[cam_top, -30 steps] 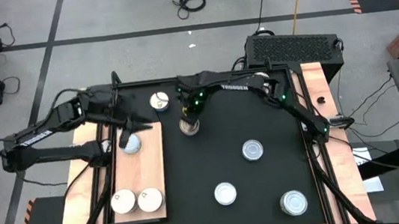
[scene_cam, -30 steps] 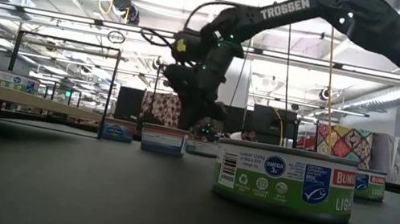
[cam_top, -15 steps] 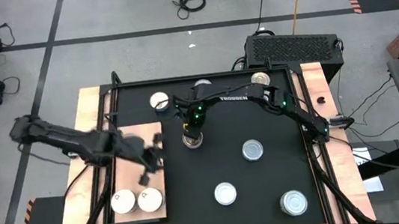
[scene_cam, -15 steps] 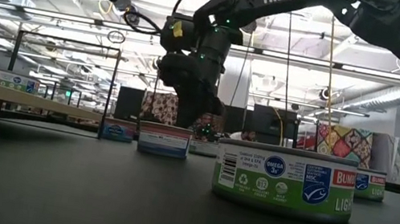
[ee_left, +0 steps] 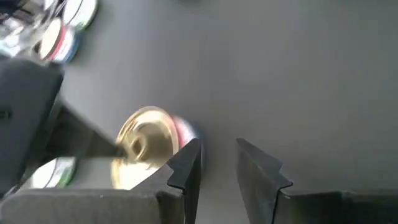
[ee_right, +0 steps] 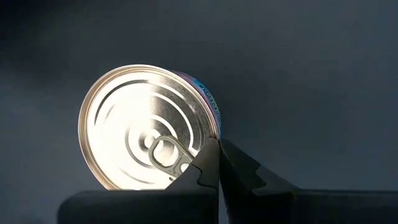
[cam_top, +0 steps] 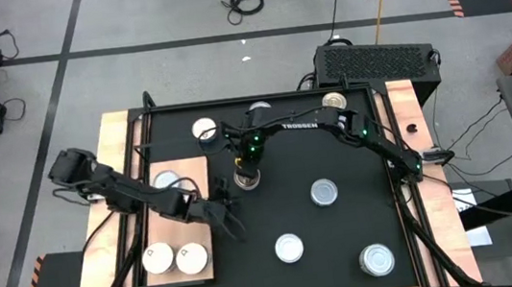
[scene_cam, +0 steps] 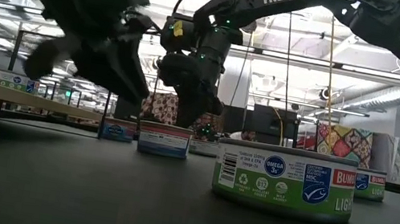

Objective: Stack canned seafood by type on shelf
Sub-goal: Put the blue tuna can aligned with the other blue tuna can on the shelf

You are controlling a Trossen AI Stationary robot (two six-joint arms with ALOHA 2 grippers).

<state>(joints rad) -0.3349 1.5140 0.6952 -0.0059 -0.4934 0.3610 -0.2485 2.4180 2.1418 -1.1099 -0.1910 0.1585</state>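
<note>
Left gripper [cam_top: 230,222] part-open, empty, at shelf [cam_top: 194,175] right edge; right gripper [cam_top: 246,169] closed beside tin [ee_right: 146,127] mid-frame, tin half hidden

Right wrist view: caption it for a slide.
Shut right gripper beside a pull-tab seafood can on the black mat.

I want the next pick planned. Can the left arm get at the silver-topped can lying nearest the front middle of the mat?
Probably yes. The left gripper hangs just past the shelf edge with fingers apart and empty, and only bare mat lies between it and that can.
</note>
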